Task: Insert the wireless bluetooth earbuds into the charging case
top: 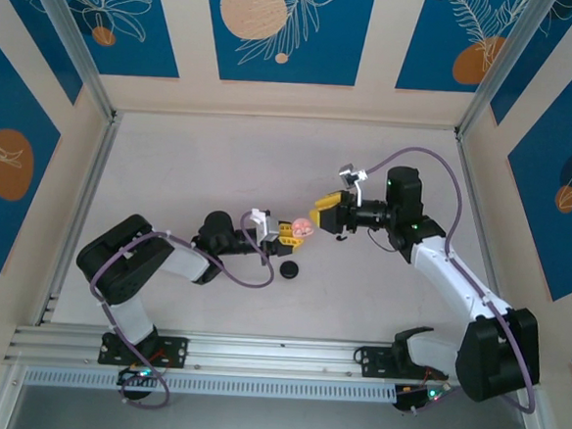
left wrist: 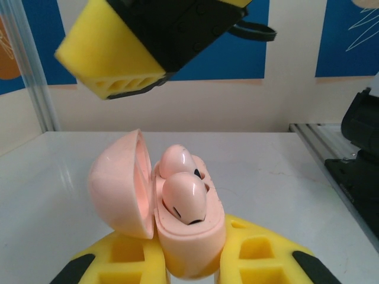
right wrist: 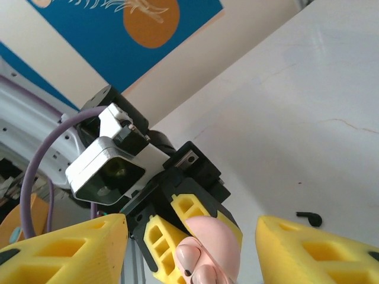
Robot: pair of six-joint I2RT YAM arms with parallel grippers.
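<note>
The pale pink charging case stands upright with its lid swung open to the left. My left gripper is shut on its base between yellow fingers. Two pink earbuds sit side by side in the case's wells. My right gripper is open and hovers just above the case, its fingers spread to either side and not touching it. From above, the case shows between the left gripper and the right gripper.
A black round disc lies on the white table just in front of the left gripper. A tiny dark piece lies on the table under the right arm. Aluminium rails and walls border the table.
</note>
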